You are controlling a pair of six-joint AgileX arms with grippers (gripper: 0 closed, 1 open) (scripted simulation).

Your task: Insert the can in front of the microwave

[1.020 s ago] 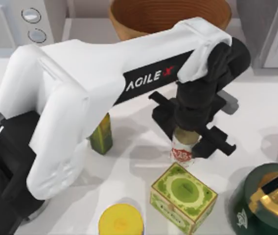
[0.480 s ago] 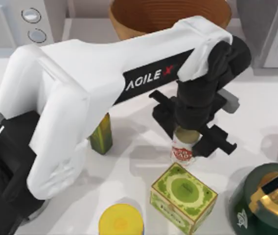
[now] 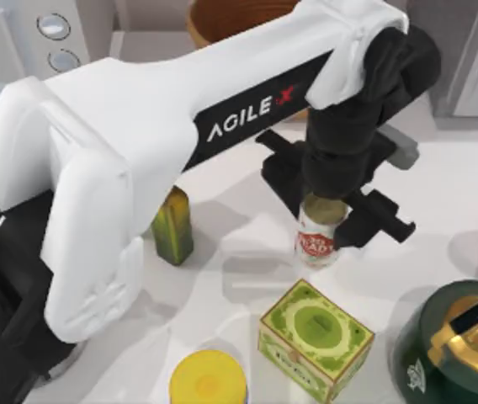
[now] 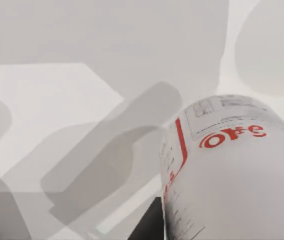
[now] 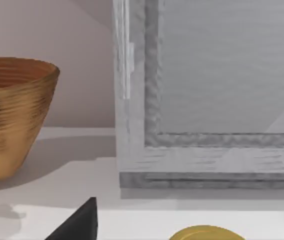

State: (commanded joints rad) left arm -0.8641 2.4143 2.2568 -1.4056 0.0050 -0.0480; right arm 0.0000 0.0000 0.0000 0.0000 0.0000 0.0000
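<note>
Your left gripper (image 3: 330, 220) pinches the can (image 3: 316, 244) at centre table; the can's top shows just below the wrist. The microwave (image 3: 33, 35) sits far left, cropped at the frame edge and partly covered by your arm.

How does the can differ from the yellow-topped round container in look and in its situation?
The can is white with a red emblem and a dull tan top; the yellow-topped round container has a bright yellow top. The can is held just above mid-table under the left end effector, whose fingers close on it; the container stands free at the table's near edge. The can's top looks narrower than the container's. Both are upright cylinders.
</note>
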